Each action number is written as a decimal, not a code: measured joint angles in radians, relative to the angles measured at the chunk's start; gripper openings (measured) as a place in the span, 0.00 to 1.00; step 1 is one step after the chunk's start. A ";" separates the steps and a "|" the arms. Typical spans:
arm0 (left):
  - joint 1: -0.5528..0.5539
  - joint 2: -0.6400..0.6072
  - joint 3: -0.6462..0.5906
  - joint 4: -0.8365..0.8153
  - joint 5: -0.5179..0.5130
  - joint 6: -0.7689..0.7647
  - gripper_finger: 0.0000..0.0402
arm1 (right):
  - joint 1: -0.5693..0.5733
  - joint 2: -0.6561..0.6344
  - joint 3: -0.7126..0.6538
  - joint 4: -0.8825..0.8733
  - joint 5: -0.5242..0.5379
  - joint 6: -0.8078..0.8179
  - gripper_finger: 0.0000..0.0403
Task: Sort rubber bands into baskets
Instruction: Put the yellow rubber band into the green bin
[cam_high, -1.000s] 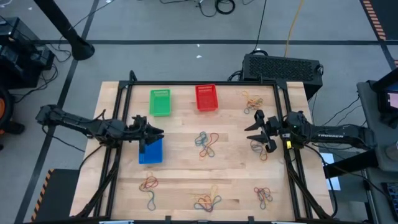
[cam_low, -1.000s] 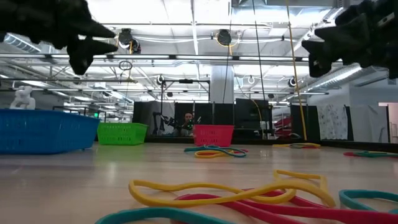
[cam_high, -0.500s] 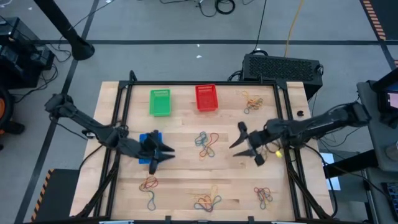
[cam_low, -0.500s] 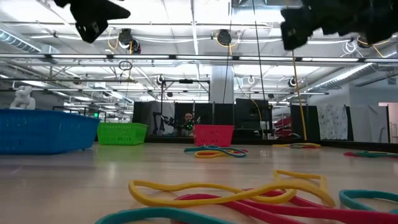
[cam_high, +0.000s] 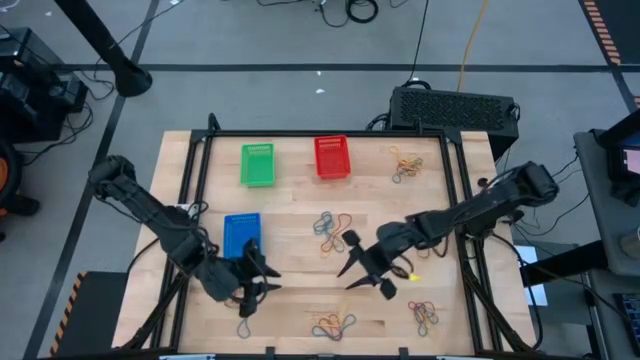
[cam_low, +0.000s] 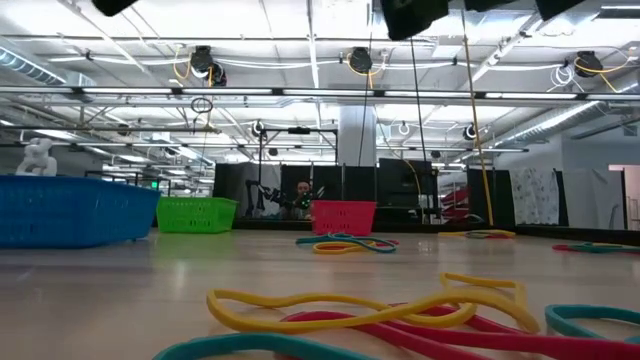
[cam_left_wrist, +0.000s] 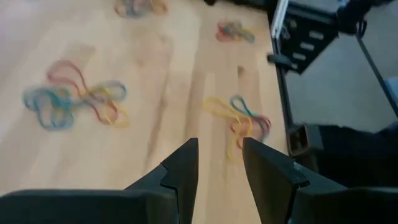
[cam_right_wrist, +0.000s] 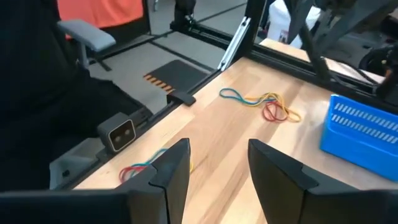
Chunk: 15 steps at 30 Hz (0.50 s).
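Note:
Three mesh baskets stand on the wooden table: green and red at the far side, blue at mid-left. Rubber bands lie in loose piles: far right, centre, near left, near centre and near right. My left gripper hovers open and empty just near of the blue basket, by the near-left pile; its fingers stand apart above bare wood. My right gripper hovers open and empty right of the table's centre; its fingers stand apart.
A black metal frame runs along the table's edges. A black box stands behind the far right corner. In the low view, yellow, red and teal bands lie close to the camera, and both grippers show only at the top edge.
My left gripper has gone from above the blue basket toward the near edge and a little to the right, ending by the near-left pile. My right gripper has gone from the right side toward the table's left and near edge, ending near the middle.

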 joint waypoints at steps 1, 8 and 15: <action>-0.005 0.007 0.001 -0.022 0.017 -0.023 0.33 | 0.003 0.022 0.015 0.000 0.000 -0.004 0.39; -0.026 0.066 0.001 -0.190 0.163 -0.266 0.33 | 0.011 0.152 0.064 0.003 0.010 -0.037 0.39; -0.026 0.109 0.001 -0.277 0.310 -0.323 0.33 | 0.010 0.243 0.106 0.002 0.185 -0.047 0.39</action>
